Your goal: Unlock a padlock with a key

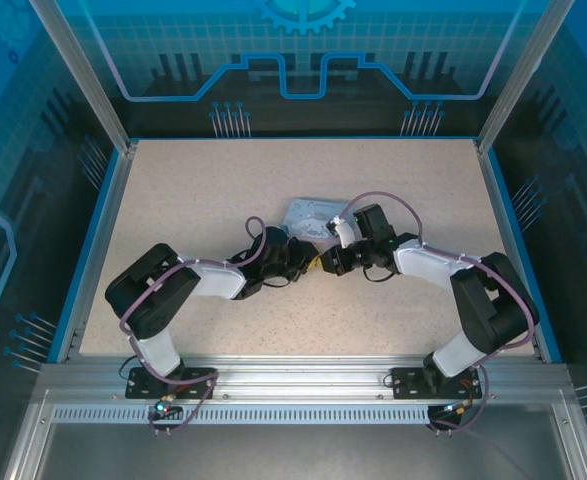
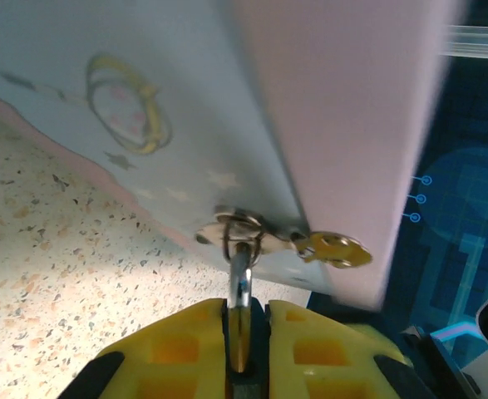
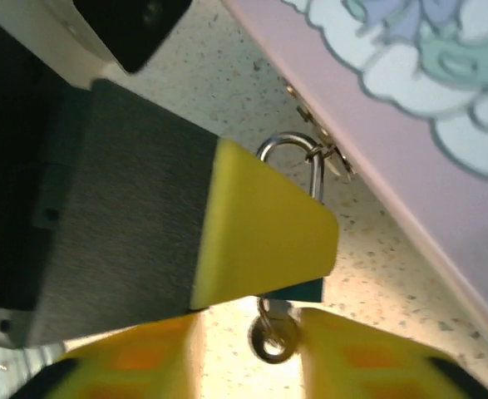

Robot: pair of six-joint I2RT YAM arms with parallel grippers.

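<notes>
Jaws of the left gripper [image 2: 245,314] are clamped tight on the padlock [image 3: 306,289] at mid-table, while the right gripper [image 3: 250,322] stands parted either side of the small key [image 3: 273,339] sticking out of the lock's body. Just beyond, the padlock is hooked to the near edge of the pale-blue tin [image 1: 308,212] lying on the speckled table [image 1: 203,190].

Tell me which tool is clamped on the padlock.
The left tool: its yellow fingers pinch the padlock hanging from the tin. The right tool has its fingers apart beside the key.
</notes>
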